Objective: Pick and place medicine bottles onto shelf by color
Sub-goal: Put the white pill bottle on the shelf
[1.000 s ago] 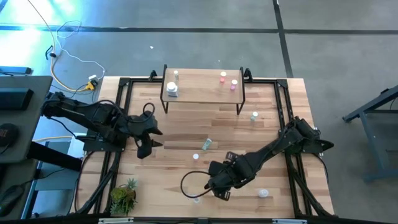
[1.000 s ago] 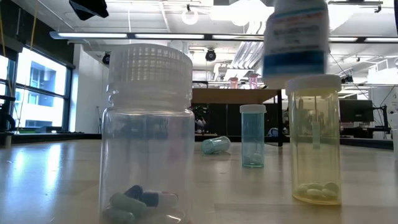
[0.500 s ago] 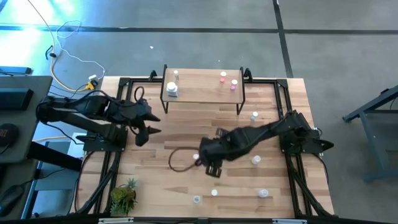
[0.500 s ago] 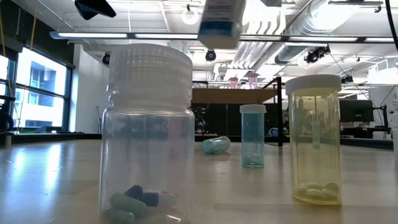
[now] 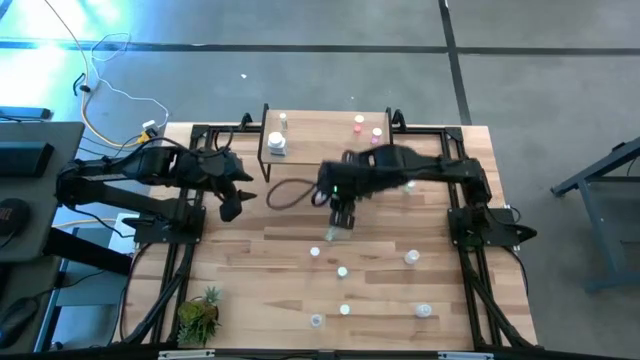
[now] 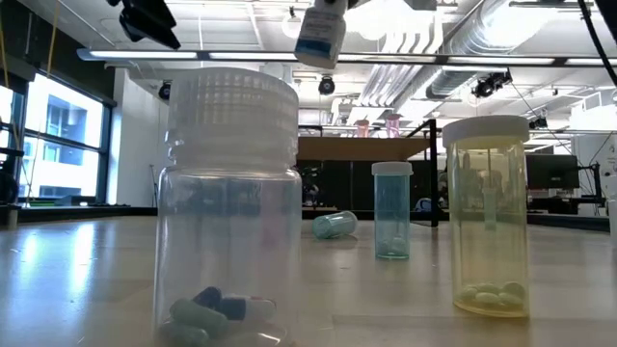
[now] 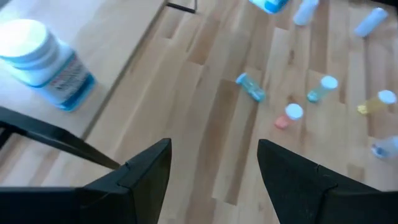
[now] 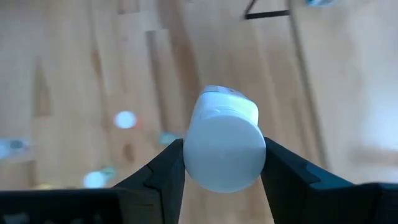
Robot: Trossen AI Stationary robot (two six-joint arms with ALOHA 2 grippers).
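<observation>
My right gripper (image 5: 340, 214) hangs above the middle of the table, just in front of the shelf (image 5: 325, 150), and is shut on a white medicine bottle with a blue label (image 6: 321, 35). Its white cap (image 8: 224, 149) faces the wrist camera. On the shelf stand a white bottle (image 5: 277, 145), a tiny white one (image 5: 283, 120) and two pink ones (image 5: 367, 129). More medicine bottles (image 5: 342, 271) stand scattered on the table's near half. My left gripper (image 7: 214, 163) is open, with nothing between its fingers, near the shelf's left end. My right gripper pinches the bottle between its two fingers at the cap end (image 8: 190, 155), one finger on each side. The fingers slant down from above. The bottle hangs below them, slightly tilted, its bottom (image 6: 314, 62) lifted clear of the table.
A small potted plant (image 5: 200, 315) stands at the near left corner. A dark cable loop (image 5: 285, 195) hangs beside my right wrist. In the low view a clear bottle (image 6: 229, 202), a yellow one (image 6: 487, 222), a teal vial (image 6: 391, 210) and a lying vial (image 6: 335, 225) stand close by.
My right gripper has risen and swung from the table's near edge toward the shelf, rolling as it went, with the white bottle held clear of the table. My left gripper has drifted toward the far edge, nearer the shelf's left end, and stays open.
</observation>
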